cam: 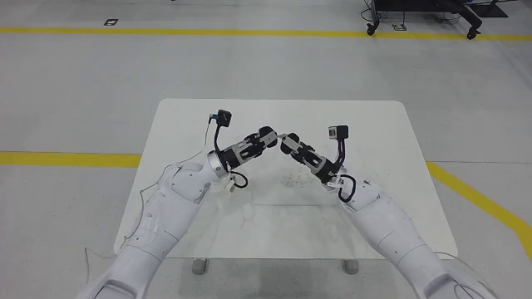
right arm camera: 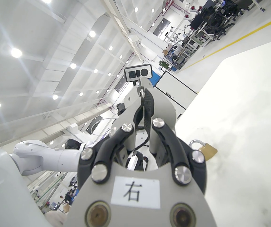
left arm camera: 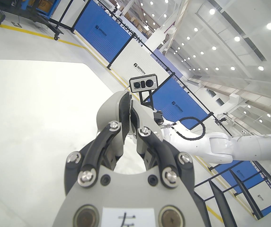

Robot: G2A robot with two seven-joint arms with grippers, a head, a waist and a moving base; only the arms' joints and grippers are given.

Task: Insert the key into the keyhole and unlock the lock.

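Lock [right arm camera: 205, 149]: brass padlock, up above the surface [right arm camera: 244, 90], lower right of the right wrist frame; right gripper [right arm camera: 142, 92]: fingers clamped on a small metal piece, seemingly the key [right arm camera: 139, 86]; left gripper [left arm camera: 128, 100]: fingers together, nothing seen between them; hazard: the lock likely shifts under key pressure; the thin key may twist in the grip.

White desk [cam: 208, 124], rounded corners, standing on pale floor [cam: 83, 91] marked with yellow lines. Brass padlock [right arm camera: 208, 151] up above desk surface, silver shackle partly hidden. Faint dark smudges [cam: 293, 181] near desk middle.
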